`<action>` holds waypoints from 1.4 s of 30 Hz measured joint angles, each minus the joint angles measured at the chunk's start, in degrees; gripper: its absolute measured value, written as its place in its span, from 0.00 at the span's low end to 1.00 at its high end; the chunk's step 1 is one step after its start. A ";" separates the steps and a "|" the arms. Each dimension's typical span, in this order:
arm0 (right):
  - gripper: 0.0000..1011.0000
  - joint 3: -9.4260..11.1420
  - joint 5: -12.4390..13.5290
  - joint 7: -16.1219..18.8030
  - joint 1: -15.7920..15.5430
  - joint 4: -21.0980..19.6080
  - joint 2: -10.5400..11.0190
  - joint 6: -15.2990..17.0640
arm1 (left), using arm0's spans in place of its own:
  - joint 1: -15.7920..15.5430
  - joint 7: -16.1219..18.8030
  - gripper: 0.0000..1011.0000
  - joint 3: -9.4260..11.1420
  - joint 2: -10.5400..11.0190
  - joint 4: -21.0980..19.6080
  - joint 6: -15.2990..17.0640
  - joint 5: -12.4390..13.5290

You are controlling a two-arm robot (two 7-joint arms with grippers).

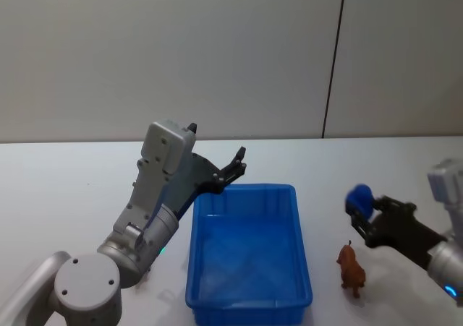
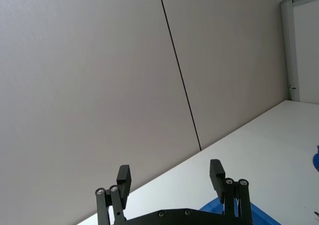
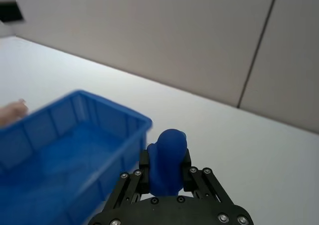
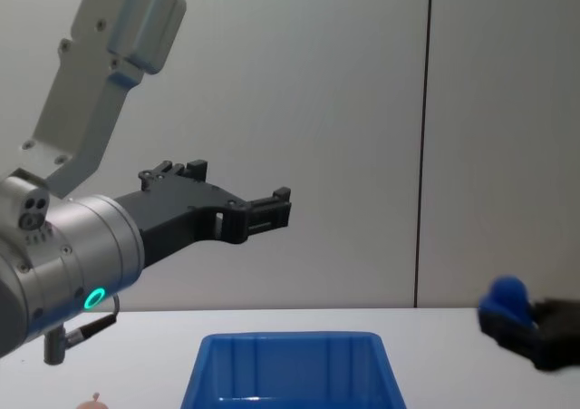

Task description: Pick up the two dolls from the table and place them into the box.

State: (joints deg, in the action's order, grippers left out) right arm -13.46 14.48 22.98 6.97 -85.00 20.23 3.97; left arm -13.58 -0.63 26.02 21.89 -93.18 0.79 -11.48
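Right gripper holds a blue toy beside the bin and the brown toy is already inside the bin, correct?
No. The brown toy stands on the table right of the bin, not inside it; the head view shows this. The right gripper does hold the blue toy beside the bin.

Left gripper (image 1: pixel 241 160) raised, jaws apart; right gripper (image 3: pixel 166 162) jaws clamped.

White surface (image 1: pixel 65 189) is loaded with a blue box (image 1: pixel 246 315) at front middle, a brown doll (image 1: pixel 351 269) stood just right of it, and a peach doll (image 3: pixel 12 111) left of it.
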 joint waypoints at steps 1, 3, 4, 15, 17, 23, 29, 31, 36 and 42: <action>0.33 -0.11 0.03 0.26 0.19 -0.26 -0.17 -0.04 | 0.00 0.00 0.99 0.00 0.00 0.00 0.00 0.00; 0.33 -0.51 0.03 1.10 0.86 -1.03 -0.72 -0.08 | 0.00 0.00 0.99 0.00 0.00 0.00 0.00 0.00; 0.31 -0.63 0.01 1.51 1.07 -1.22 -0.90 -0.08 | 0.00 0.00 0.99 0.00 0.00 0.00 0.00 0.00; 0.25 -3.32 -2.80 6.23 4.13 -1.76 -3.87 1.33 | 0.00 0.00 0.99 0.00 0.00 0.00 0.00 0.00; 0.24 -3.88 -3.55 6.96 4.59 -1.41 -4.37 1.90 | 0.00 0.00 0.99 0.00 0.00 0.00 0.00 0.00; 0.39 -5.18 -5.33 8.30 5.70 -0.04 -5.62 3.54 | 0.00 0.00 0.99 0.00 0.00 0.00 0.00 0.00; 0.57 -6.02 -6.25 8.91 6.52 1.22 -6.49 4.50 | 0.00 0.00 0.99 0.00 0.00 0.00 0.00 0.00; 0.63 -6.13 -6.38 8.95 6.68 1.46 -6.62 4.58 | 0.00 0.00 0.99 0.00 0.00 0.00 0.00 0.00; 0.78 -6.27 -6.58 8.96 7.11 2.03 -6.81 4.62 | 0.00 0.00 0.99 0.00 0.00 0.00 0.00 0.00; 0.95 -5.93 -6.28 8.45 7.23 2.15 -6.47 4.53 | 0.00 0.00 0.99 0.00 0.00 0.00 0.00 0.00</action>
State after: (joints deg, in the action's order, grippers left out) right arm -19.38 8.21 31.43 14.20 -82.85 13.76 8.50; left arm -13.59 -0.63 26.03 21.89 -93.18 0.80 -11.48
